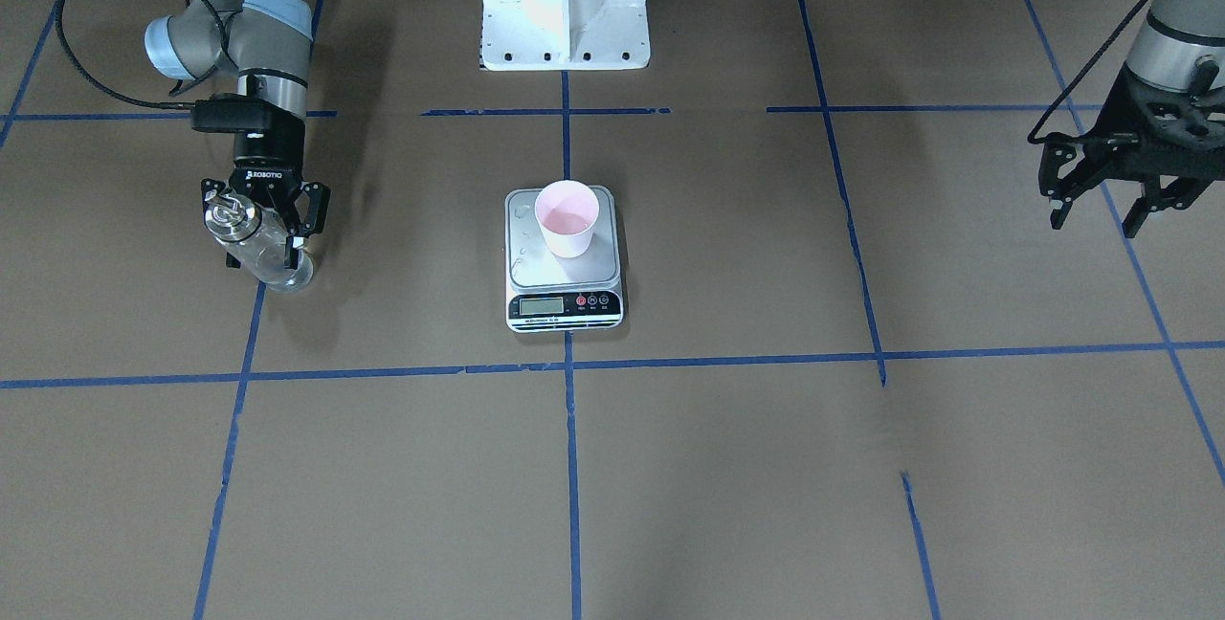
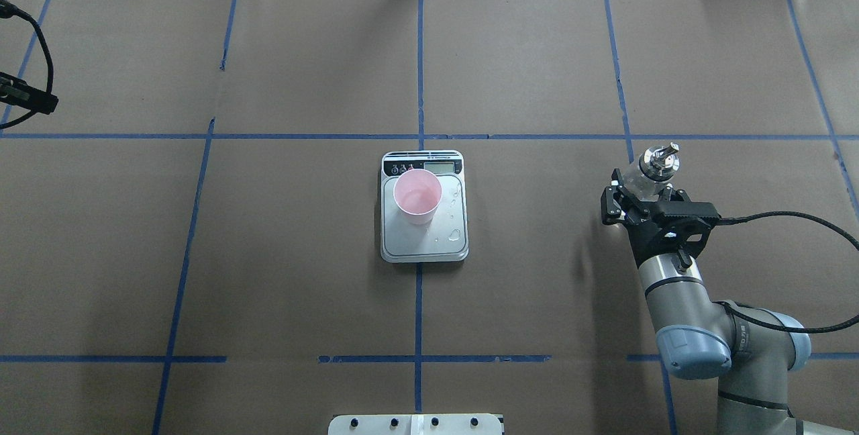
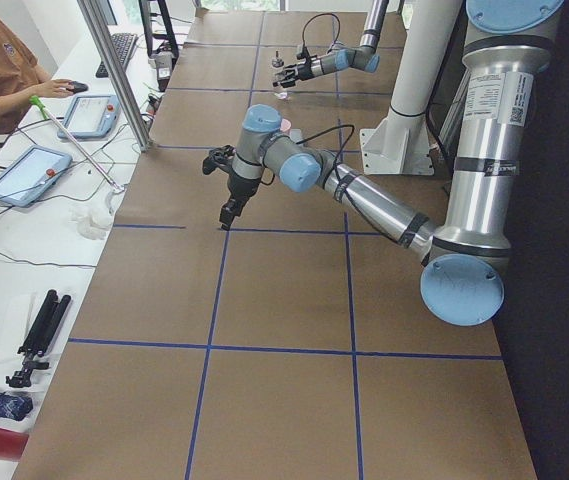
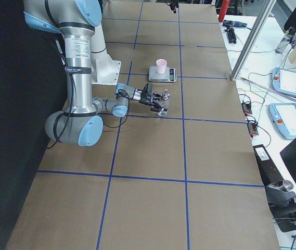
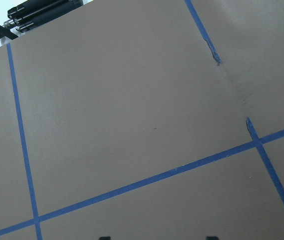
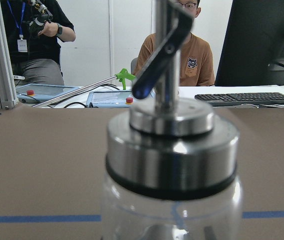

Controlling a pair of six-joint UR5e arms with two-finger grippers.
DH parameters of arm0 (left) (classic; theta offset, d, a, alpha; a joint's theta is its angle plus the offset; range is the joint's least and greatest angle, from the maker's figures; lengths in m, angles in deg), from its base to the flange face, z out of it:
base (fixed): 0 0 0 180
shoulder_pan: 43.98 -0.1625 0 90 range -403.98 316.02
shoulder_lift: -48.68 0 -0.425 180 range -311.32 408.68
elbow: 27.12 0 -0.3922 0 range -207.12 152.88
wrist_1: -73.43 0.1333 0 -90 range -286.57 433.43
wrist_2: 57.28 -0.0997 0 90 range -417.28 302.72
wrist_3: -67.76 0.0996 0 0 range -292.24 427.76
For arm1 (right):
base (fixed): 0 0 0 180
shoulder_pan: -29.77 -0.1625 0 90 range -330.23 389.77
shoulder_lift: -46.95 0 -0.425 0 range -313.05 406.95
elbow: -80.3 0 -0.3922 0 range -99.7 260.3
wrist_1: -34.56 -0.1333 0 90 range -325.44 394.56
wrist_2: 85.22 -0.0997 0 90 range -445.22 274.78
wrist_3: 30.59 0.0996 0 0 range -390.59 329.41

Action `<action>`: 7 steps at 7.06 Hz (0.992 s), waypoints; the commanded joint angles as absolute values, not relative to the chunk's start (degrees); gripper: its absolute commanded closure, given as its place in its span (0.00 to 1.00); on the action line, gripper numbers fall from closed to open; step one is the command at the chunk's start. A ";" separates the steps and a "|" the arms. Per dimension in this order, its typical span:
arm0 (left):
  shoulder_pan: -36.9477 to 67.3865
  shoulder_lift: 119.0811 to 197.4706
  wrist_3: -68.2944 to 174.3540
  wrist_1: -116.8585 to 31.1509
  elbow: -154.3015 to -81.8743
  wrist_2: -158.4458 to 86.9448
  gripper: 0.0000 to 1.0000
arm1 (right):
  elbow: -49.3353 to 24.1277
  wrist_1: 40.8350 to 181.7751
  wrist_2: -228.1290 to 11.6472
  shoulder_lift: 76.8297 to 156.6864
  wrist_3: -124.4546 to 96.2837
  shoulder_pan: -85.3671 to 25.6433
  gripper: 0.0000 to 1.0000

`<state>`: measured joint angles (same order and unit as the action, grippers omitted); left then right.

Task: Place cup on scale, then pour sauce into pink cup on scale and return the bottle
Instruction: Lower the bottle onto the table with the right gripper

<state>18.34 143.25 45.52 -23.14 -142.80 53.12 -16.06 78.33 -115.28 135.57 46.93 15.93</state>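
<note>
The pale pink cup (image 1: pixel 567 218) (image 2: pixel 417 197) stands upright on the steel platform of the scale (image 1: pixel 565 306) (image 2: pixel 423 250) at the table's middle. Drops of liquid lie on the platform beside it. Well off to the robot's right, my right gripper (image 1: pixel 263 223) (image 2: pixel 643 195) is shut on the clear glass bottle (image 1: pixel 256 245) (image 2: pixel 656 165), which is upright with its base at or just above the table. Its silver cap and spout (image 6: pixel 167 125) fill the right wrist view. The sauce level is hard to read. My left gripper (image 1: pixel 1098 213) hangs open and empty above the table's far left side.
The white robot pedestal (image 1: pixel 565 8) stands behind the scale. Blue tape lines (image 1: pixel 571 467) grid the brown table. Two people (image 6: pixel 174 55) sit or stand past the far edge, beside a bench with tablets (image 4: pixel 288 80) and a keyboard (image 6: pixel 244 98).
</note>
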 commanded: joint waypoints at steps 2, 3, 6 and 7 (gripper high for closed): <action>18.34 143.25 45.52 -23.08 -143.22 53.11 0.29 | -15.24 78.33 -115.01 135.63 49.65 16.06 0.00; 18.34 143.34 45.52 -23.08 -143.22 53.11 0.29 | -15.06 78.33 -115.01 135.63 49.66 15.97 0.00; 18.43 143.43 45.52 -23.08 -143.57 53.11 0.29 | -15.50 76.67 -114.66 135.89 49.66 16.06 0.00; 18.43 143.43 45.52 -23.08 -143.57 53.11 0.29 | -15.85 76.48 -114.58 135.81 49.57 16.23 0.00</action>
<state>18.42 143.42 45.52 -23.08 -143.51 53.11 -15.51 77.11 -114.75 135.79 49.63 16.12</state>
